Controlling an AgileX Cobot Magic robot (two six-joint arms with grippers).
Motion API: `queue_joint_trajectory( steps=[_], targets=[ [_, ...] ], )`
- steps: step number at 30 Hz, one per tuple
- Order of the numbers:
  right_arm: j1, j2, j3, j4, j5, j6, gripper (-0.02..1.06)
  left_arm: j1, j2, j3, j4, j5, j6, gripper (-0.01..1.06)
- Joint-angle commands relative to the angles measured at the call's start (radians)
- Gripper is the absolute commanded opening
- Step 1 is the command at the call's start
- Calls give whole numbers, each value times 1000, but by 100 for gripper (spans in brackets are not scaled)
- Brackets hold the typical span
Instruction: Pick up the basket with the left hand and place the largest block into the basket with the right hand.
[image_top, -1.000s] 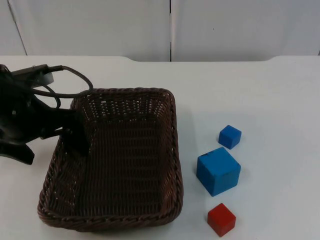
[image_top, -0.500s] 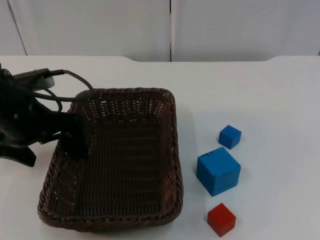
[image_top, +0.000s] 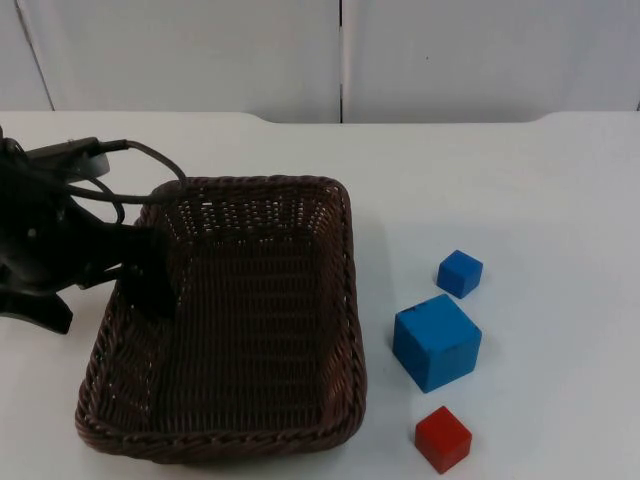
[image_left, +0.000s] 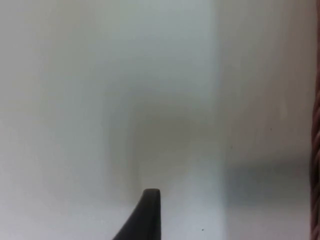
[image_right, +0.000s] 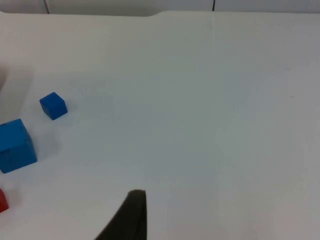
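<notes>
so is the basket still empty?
Empty: the wicker basket shows only its bare woven floor. All three blocks sit on the table beside it.

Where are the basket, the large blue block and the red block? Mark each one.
basket (image_top: 345, 300): top view, on its right-hand rim.
large blue block (image_top: 437, 342): top view, on its top face.
red block (image_top: 442, 437): top view, on its top face.
</notes>
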Motion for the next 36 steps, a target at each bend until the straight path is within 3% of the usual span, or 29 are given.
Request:
queue_joint_trajectory(
  steps=[1, 19, 24, 25, 29, 30, 33, 36],
  targets=[
    [-6, -3, 1, -1, -11, 2, 105, -5, -1, -4, -7, 7, 4, 92],
    [-6, -3, 1, -1, -11, 2, 105, -53, -1, -4, -12, -19, 23, 89],
    [-6, -3, 1, -1, -11, 2, 105, -53, 10, -4, -12, -12, 23, 60],
    [-6, -3, 1, -1, -11, 2, 105, -53, 10, -4, -12, -12, 23, 60],
    [-6, -3, 1, -1, -11, 2, 105, -53, 7, -4, -22, -9, 23, 25],
    [-6, -3, 1, -1, -11, 2, 105, -53, 7, -4, -22, -9, 23, 25],
    [-6, -3, 1, -3, -11, 1, 105, -49, 0, -4, -29, 3, 21, 0],
    [-6, -3, 1, -3, -11, 1, 105, -49, -13, -4, -27, 6, 16, 0]
  ],
)
